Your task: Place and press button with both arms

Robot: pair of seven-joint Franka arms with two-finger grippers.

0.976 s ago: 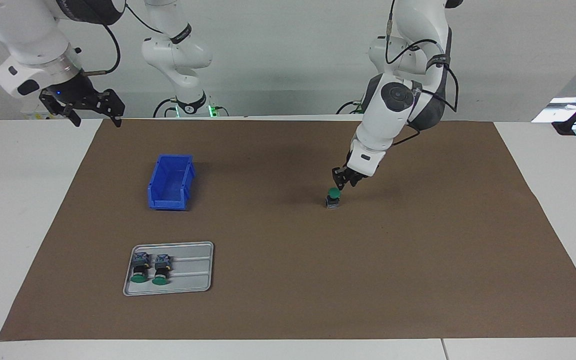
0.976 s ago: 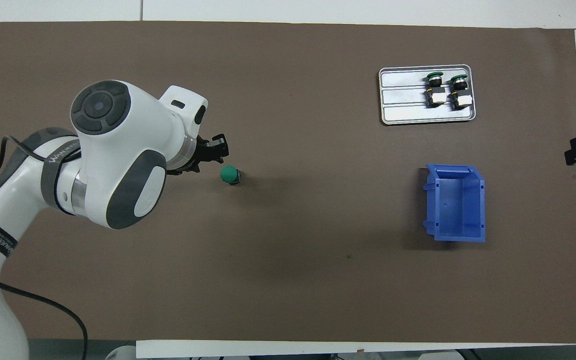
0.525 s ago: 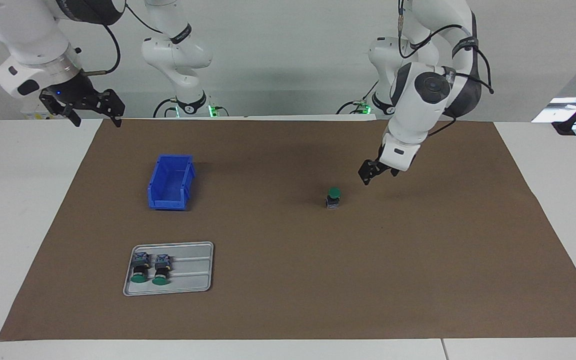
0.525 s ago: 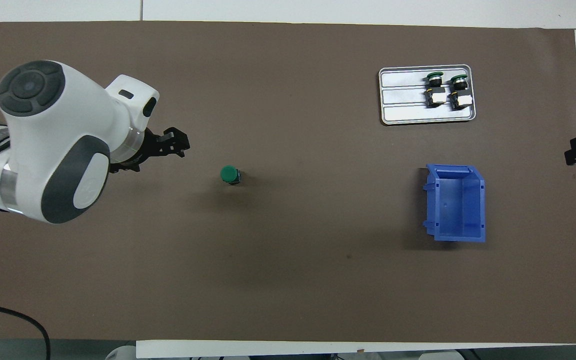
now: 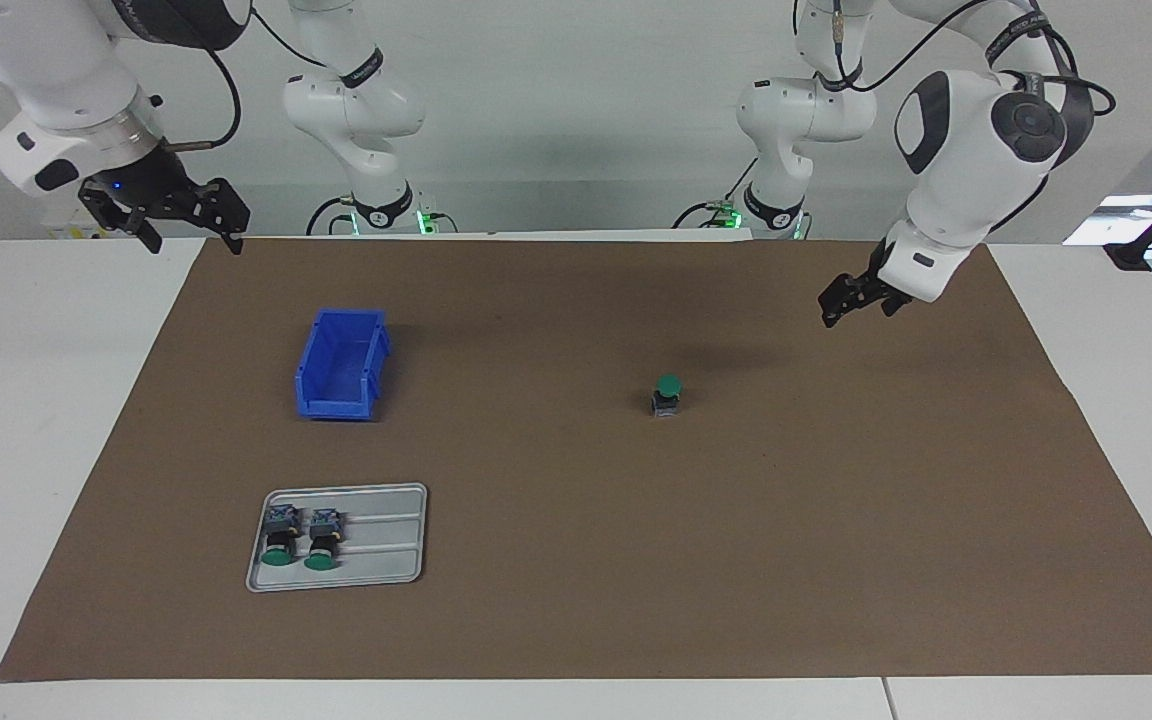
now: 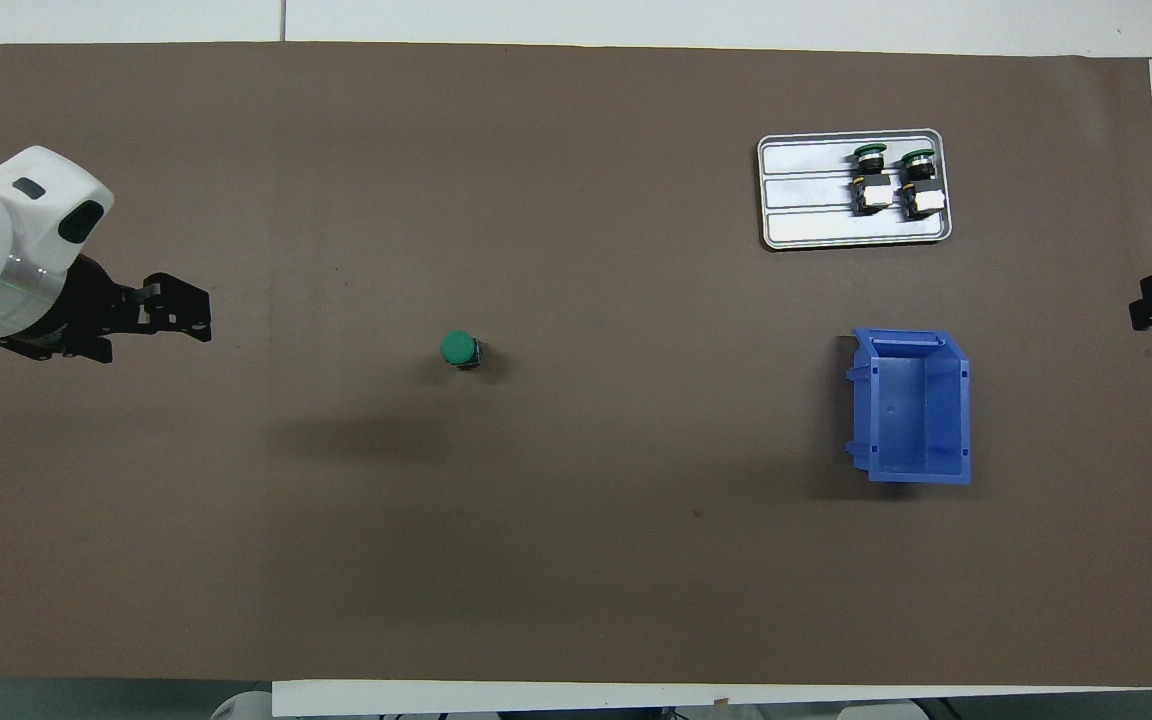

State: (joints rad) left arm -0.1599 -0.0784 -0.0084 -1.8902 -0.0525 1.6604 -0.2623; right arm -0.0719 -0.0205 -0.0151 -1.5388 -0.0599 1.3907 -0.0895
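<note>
A brown mat (image 5: 576,560) covers most of the white table, with a pale wall at the robots' end. The button (image 5: 668,395) stands upright on the mat by itself, green cap up, roughly midway along the table and somewhat toward my left arm's end. Nothing touches it.

My left gripper (image 5: 848,298) hangs in the air over the mat toward the left arm's end, well apart from the button and holding nothing. Its fingers stand wide apart. In the overhead view it (image 6: 171,315) shows at the edge of the picture, pointing along the table toward the button.

My right gripper (image 5: 186,225) waits raised over the edge of the mat at the right arm's end, about midway between front and back. Its fingers are spread wide and empty too.

A blue bin (image 5: 341,363) sits on the mat toward the right arm's end, open side up. Farther from the robots than the bin lies a grey tray (image 5: 386,545), and two more green-capped buttons (image 5: 301,537) lie side by side on it, caps pointing away from the robots.
</note>
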